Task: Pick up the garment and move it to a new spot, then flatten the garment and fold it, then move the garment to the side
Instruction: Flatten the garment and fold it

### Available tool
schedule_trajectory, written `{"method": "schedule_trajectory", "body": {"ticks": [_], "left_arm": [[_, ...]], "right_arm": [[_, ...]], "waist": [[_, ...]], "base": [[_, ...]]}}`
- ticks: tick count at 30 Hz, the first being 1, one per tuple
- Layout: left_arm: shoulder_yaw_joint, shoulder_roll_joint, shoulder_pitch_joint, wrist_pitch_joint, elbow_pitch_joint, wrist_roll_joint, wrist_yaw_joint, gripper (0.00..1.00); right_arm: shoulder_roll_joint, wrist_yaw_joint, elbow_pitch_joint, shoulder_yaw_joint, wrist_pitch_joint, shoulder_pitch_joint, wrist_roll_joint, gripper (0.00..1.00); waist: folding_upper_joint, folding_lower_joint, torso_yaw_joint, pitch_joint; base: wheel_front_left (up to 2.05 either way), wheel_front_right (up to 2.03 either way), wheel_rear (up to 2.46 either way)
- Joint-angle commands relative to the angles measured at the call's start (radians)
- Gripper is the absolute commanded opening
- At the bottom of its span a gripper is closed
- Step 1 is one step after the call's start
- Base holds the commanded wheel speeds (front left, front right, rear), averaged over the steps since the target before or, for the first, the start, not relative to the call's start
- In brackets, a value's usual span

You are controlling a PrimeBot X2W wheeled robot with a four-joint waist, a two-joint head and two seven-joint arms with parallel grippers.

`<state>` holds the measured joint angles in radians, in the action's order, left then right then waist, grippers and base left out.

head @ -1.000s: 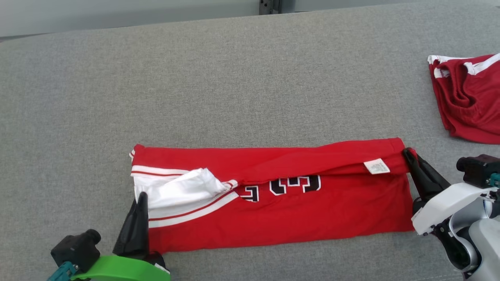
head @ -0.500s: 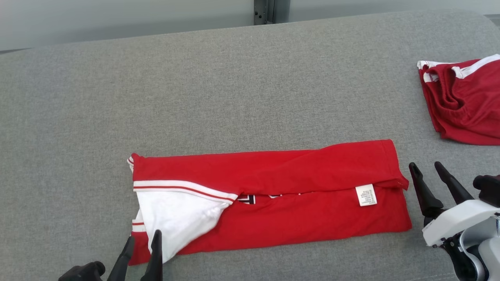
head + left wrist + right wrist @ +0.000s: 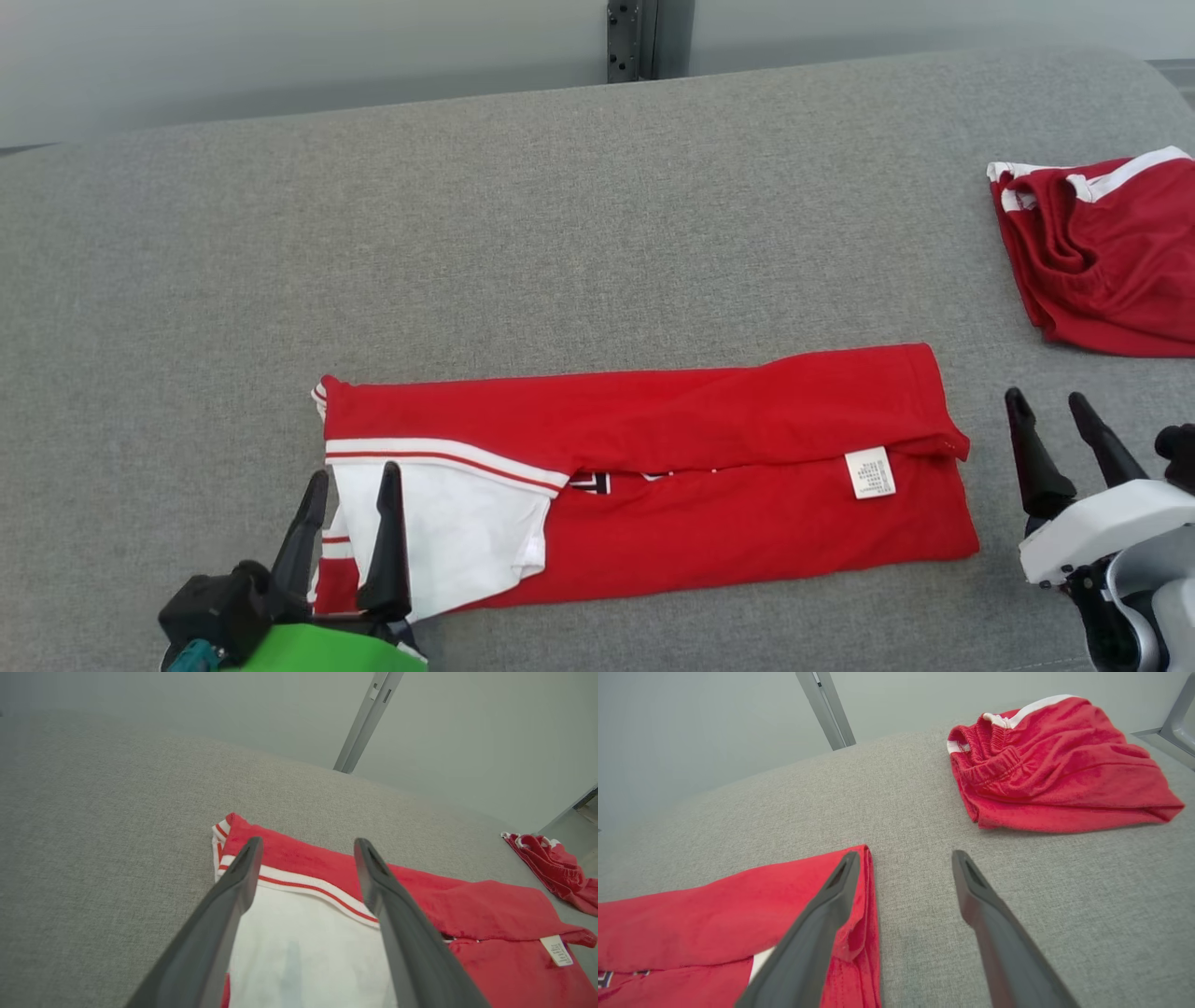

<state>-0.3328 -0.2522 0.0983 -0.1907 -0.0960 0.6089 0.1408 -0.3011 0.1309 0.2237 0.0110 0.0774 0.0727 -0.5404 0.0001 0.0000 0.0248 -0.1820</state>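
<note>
Head view: left end effector (image 3: 355,471), right end effector (image 3: 1046,397) spread, flanking garment (image 3: 709,411)

Before me stretches a grey woven surface (image 3: 560,233), flat, with a rounded far right corner. Near me, about the middle, the red jersey (image 3: 700,420) lies on it, folded into a long band running left to right, its far half laid over the near half. At the left end a white panel (image 3: 448,532) edged with red-and-white stripes is turned up. A small white label (image 3: 869,472) sits towards the right end, and dark lettering (image 3: 591,482) peeks from under the fold. Well apart, at the far right, a second red garment (image 3: 1111,271) with white trim lies crumpled.
</note>
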Motion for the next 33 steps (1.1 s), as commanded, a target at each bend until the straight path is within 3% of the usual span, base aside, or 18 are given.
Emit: {"method": "schedule_trajectory", "body": {"ticks": [1, 10, 19, 20, 22, 25, 33], "left_arm": [[-0.008, 0.010, -0.026, -0.014, 0.013, -0.020, 0.004, 1.00], [-0.037, 0.052, -0.076, -0.045, 0.105, -0.038, -0.017, 1.00], [-0.024, 0.063, -0.085, -0.059, 0.123, -0.041, -0.018, 1.00], [-0.021, 0.063, -0.086, -0.060, 0.123, -0.041, -0.018, 1.00], [-0.019, 0.062, -0.087, -0.063, 0.121, -0.044, -0.018, 1.00], [-0.015, 0.060, -0.090, -0.065, 0.120, -0.043, -0.020, 1.00], [-0.001, 0.047, -0.086, -0.067, 0.113, -0.049, -0.013, 1.00]], "right_arm": [[0.011, 0.000, 0.008, -0.007, -0.019, 0.020, 0.013, 1.00], [0.042, 0.000, 0.157, -0.060, -0.159, 0.106, 0.059, 1.00], [0.049, 0.000, 0.236, -0.124, -0.197, 0.108, 0.071, 1.00], [0.050, 0.000, 0.240, -0.129, -0.197, 0.111, 0.072, 0.87], [0.051, 0.000, 0.251, -0.140, -0.199, 0.117, 0.074, 0.37], [0.047, 0.000, 0.265, -0.150, -0.204, 0.131, 0.070, 0.00], [-0.015, -0.001, 0.244, -0.150, -0.213, 0.177, 0.040, 0.00]], "waist": [[-0.0001, 0.0000, 0.000, 0.007], [-0.0001, 0.0000, -0.023, 0.011], [-0.0001, 0.0000, -0.044, 0.003], [-0.0001, 0.0000, -0.043, 0.002], [-0.0001, 0.0000, -0.042, 0.003], [-0.0001, 0.0000, -0.038, 0.005], [-0.0001, 0.0000, -0.014, 0.007]], "base": [[0.00, 0.00, 0.00], [0.00, 0.00, 0.00], [0.00, 0.00, 0.00], [0.00, 0.00, 0.00], [0.00, 0.00, 0.00], [0.00, 0.00, 0.00], [0.00, 0.00, 0.00]]}}
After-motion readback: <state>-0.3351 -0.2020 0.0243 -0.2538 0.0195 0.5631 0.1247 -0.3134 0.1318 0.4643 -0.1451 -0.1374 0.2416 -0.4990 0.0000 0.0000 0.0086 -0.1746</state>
